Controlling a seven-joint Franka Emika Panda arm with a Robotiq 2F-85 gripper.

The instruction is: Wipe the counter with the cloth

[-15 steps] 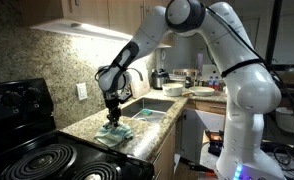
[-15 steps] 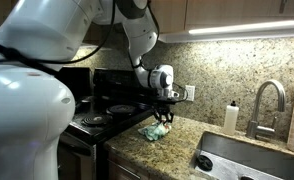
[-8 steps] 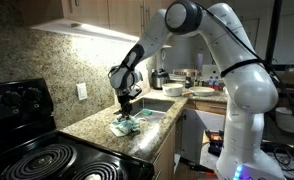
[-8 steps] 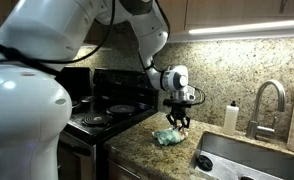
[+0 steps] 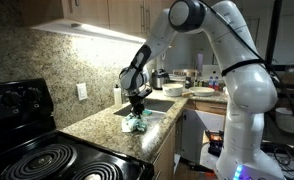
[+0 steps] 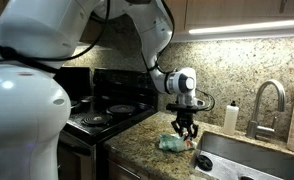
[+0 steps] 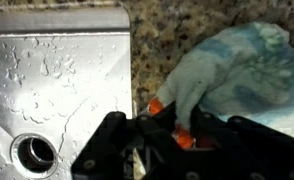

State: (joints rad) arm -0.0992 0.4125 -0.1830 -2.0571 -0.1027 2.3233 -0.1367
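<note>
Claw [image 6: 185,135] points straight down, and its fingers are squeezed tight on one end of the cloth [image 6: 172,144]. In the wrist view, the orange fingertips [image 7: 156,106] pinch a bunched-up bit of it.

The counter [image 6: 137,152] is brown, speckled and shiny. The wall behind it is made of the same speckled stone, and a light glows under the cupboards. A black stovetop [image 5: 37,160] with round rings sits at one end of the counter. A metal sink [image 7: 57,90] is set into the counter at the other end. A tall faucet [image 6: 268,100] and a small white bottle [image 6: 230,117] stand by the sink.

The cloth lies on the counter right under the claw, just beside the sink's edge. Its loose part lies in a crumpled heap, away from the sink.
</note>
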